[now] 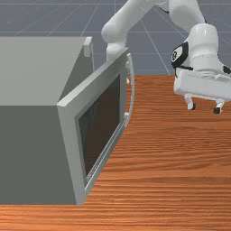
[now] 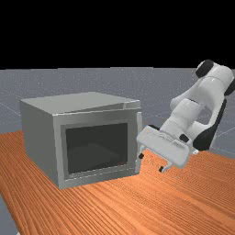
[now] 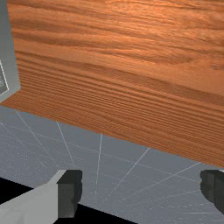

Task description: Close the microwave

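Observation:
A grey microwave [image 1: 31,153] stands at the front view's left, its door [image 1: 70,135] partly open, swung out from the body. A curved handle [image 1: 132,92] runs along the door's free edge. My gripper [image 1: 204,109] is open at the front view's right, apart from the handle, with nothing between its fingers. In the far view, the gripper [image 2: 150,163] hangs to the right of the door [image 2: 96,178], fingers spread. The wrist view has the open gripper [image 3: 141,192] at its bottom edge, and part of the door [image 3: 11,65].
The wooden table [image 1: 171,180] extends in front of the microwave and under my hand. Its edge [image 3: 103,132] crosses the wrist view, with a grey gridded floor [image 3: 122,157] beyond. My arm [image 2: 183,114] reaches in from the far view's right.

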Controlling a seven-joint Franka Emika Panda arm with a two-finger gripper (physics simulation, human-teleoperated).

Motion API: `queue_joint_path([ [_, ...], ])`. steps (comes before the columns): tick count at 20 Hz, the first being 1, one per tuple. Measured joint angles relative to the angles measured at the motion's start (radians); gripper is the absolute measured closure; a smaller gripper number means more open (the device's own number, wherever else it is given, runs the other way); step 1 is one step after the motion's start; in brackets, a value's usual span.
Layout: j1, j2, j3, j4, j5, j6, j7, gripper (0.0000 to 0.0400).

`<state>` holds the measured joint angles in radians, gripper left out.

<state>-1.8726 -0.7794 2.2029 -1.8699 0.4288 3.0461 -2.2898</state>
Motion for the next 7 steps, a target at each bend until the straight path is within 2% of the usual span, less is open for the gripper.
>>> queue_joint_path([
  [1,-0.077,0.061,0.055,-0.065,-0.013,0.099,-0.063,0.0000],
  [2,-0.062,0.064,-0.033,-0.091,-0.054,-0.029,-0.145,0.0000],
  [3,-0.497,0.246,0.426,-0.136,-0.035,0.071,-0.414,0.0000],
  [4,-0.753,0.278,0.652,-0.154,-0.044,0.084,-0.568,0.0000],
  [5,-0.856,0.294,0.694,-0.164,-0.052,0.076,-0.607,0.0000],
  [6,-0.914,0.311,0.694,-0.167,-0.049,0.072,-0.607,0.0000],
  [7,-0.933,0.332,0.694,-0.174,-0.033,0.096,-0.607,0.0000],
])
